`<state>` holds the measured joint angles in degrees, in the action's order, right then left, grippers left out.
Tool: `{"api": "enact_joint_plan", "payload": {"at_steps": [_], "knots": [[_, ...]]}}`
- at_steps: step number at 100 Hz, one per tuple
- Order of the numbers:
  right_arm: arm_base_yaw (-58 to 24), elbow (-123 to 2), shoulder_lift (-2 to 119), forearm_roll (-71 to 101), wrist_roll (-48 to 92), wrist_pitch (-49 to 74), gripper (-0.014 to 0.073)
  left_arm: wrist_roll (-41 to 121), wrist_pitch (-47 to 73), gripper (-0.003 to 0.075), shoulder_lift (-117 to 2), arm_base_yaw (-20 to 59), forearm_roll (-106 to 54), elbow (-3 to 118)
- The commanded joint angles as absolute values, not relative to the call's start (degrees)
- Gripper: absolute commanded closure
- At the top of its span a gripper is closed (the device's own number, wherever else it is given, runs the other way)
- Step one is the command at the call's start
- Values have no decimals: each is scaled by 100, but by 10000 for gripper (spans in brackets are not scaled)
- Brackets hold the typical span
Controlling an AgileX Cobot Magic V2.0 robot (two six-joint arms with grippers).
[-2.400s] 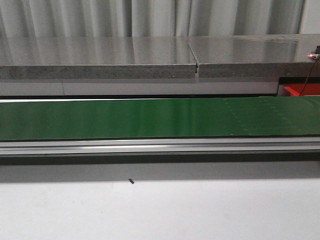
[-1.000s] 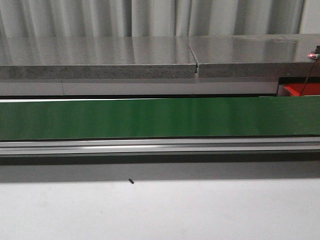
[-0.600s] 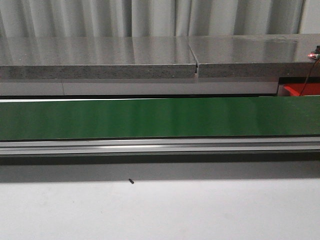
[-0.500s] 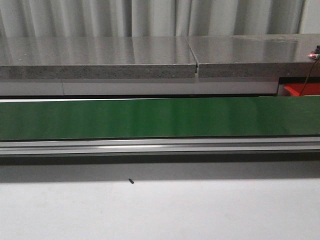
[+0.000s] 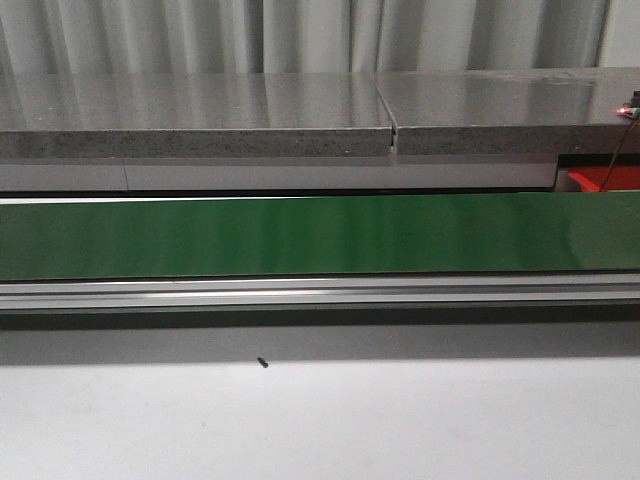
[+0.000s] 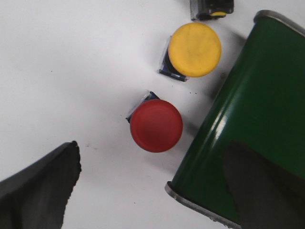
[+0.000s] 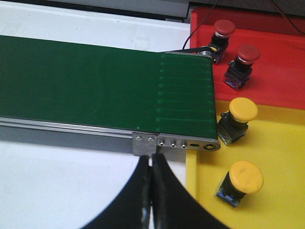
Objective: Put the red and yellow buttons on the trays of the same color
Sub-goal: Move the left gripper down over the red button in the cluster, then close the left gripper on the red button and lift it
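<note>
The left gripper shows 2 dark, matte black fingers with broad, blunt ends and a slightly rough, ragged edge. The right gripper has 2 smooth black fingers that curve and taper toward narrow tips. No cables, screws or markings are visible on either.

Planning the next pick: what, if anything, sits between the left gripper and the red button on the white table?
Nothing visible. The red button sits on bare table, in the open gap ahead of the left gripper. The yellow button lies beyond it, the green belt beside it.
</note>
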<state>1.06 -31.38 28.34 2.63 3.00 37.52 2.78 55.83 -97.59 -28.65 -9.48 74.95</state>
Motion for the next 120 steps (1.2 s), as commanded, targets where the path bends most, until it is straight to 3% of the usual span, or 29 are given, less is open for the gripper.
{"api": "enact_joint_plan", "payload": {"at_steps": [1,62,74,98,108,120], "knots": [[96,-3287,2838,239,357,3364,660,181,5487,122,-9655,-2860,-974,7730],[96,-3287,2838,239,357,3364,660,172,5419,131,-10415,-2824,-1079,7766],[96,-3287,2838,239,357,3364,660,172,5280,216,-10427,-2824,-1068,7766],[96,-3287,2838,239,357,3364,660,172,5178,499,-10427,-2824,-1068,7766],[96,-3287,2838,239,357,3364,660,172,5178,549,-10427,-2824,-1068,7766],[96,-3287,2838,239,357,3364,660,172,5242,553,-10310,-2824,-1056,7776]]}}
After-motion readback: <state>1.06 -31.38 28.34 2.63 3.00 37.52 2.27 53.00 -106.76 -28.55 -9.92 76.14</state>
